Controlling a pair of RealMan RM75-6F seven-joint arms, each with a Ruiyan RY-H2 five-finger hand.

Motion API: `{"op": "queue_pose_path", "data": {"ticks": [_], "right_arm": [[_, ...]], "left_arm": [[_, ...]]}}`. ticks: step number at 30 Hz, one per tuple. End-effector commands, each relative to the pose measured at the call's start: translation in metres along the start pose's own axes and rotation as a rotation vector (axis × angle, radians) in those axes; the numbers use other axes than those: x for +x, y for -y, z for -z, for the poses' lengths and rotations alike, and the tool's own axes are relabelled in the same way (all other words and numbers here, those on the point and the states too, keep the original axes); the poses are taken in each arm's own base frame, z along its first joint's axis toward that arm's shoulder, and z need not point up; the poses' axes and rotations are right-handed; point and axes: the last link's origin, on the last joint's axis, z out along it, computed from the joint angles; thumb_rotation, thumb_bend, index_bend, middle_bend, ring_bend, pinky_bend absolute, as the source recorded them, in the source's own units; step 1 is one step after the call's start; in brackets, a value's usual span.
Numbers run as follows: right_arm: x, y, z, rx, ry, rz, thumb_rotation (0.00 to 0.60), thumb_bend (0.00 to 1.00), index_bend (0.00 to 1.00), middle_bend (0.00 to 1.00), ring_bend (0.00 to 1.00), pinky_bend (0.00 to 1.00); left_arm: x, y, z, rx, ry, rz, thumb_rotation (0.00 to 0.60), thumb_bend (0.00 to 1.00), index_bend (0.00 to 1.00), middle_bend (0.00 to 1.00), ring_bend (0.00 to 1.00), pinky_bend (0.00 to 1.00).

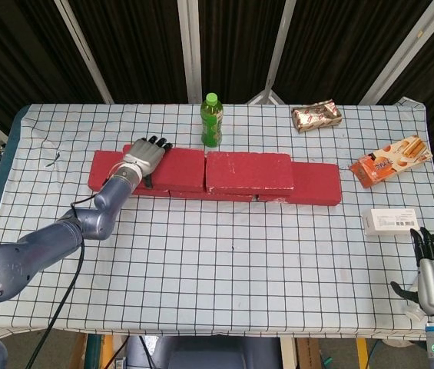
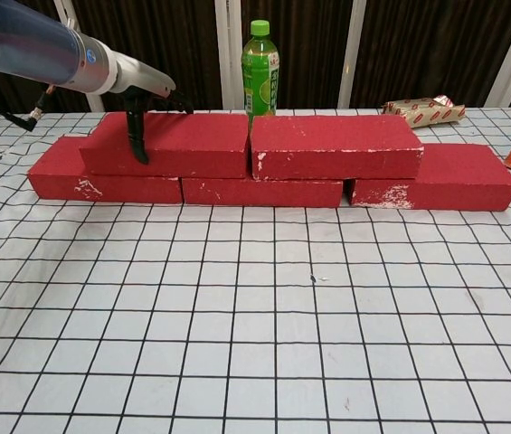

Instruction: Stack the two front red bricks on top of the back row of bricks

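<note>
A: Table [image 1: 201, 254], checked cloth. Three red bricks in the back row [image 2: 264, 192] end to end; two more lie on top of them, so both look stacked, seams offset from the row below.

B: Top left brick [image 2: 183, 145], top right brick [image 2: 336, 145]?

A: Yes, ends touching, right one squarely across the seams. Left one sits a shade askew in the chest view.

B: Left hand [image 1: 144, 157]?

A: Lying over the top left brick near its left end, palm down, thumb hanging down the front face. It merely rests there, not gripping.

B: Right hand [image 1: 432, 269]?

A: At the near right table edge, fingers spread upward, holding nothing, well apart from the bricks.

B: How would a brick handle?

A: Judgement only: stiff, rough-faced, chipped white at the corners, probably not slippery. Weight can't be read. Take it across the narrow width near mid-length so it won't tip.

B: Smaller items?

A: Green bottle [image 1: 211, 121] behind the row; biscuit box [image 1: 389, 161], white box [image 1: 389, 221], snack packet [image 1: 316, 116] to the right.
</note>
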Motion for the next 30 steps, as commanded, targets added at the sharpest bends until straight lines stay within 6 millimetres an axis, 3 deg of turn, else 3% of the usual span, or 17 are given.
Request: {"op": "queue_pose_path", "data": {"ticks": [1,12,18,20,23,26,30], "right_arm": [[0.0,0.0,0.0,-0.001,0.001,0.001,0.6,0.19,0.0,0.0,0.0,0.0],[0.0,0.0,0.0,-0.004,0.004,0.003,0.6,0.19,0.0,0.0,0.0,0.0],[0.0,0.001,0.002,0.003,0.005,-0.001,0.6,0.19,0.0,0.0,0.0,0.0],[0.0,0.002,0.002,0.017,0.003,-0.006,0.6,0.19,0.0,0.0,0.0,0.0],[0.0,0.004,0.0,0.045,-0.005,-0.009,0.6,0.19,0.0,0.0,0.0,0.0],[0.0,0.006,-0.004,0.088,-0.04,0.009,0.6,0.19,0.0,0.0,0.0,0.0],[-0.001,0.012,-0.006,0.158,-0.097,0.018,0.6,0.19,0.0,0.0,0.0,0.0]], "left_arm": [[0.001,0.0,0.0,0.002,0.001,-0.002,0.6,0.0,0.03,0.0,0.0,0.15],[0.011,0.002,0.007,0.012,-0.01,-0.024,0.6,0.0,0.0,0.0,0.0,0.13],[0.032,0.014,0.034,0.036,-0.04,-0.039,0.6,0.0,0.0,0.0,0.0,0.16],[0.039,0.022,0.066,0.028,-0.094,0.006,0.6,0.0,0.0,0.0,0.0,0.21],[0.028,0.039,0.111,0.036,-0.217,0.072,0.6,0.0,0.0,0.0,0.0,0.26],[-0.01,0.068,0.167,0.084,-0.339,0.14,0.6,0.0,0.0,0.0,0.0,0.26],[-0.063,0.1,0.217,0.155,-0.423,0.22,0.6,0.0,0.0,0.0,0.0,0.25]]}}
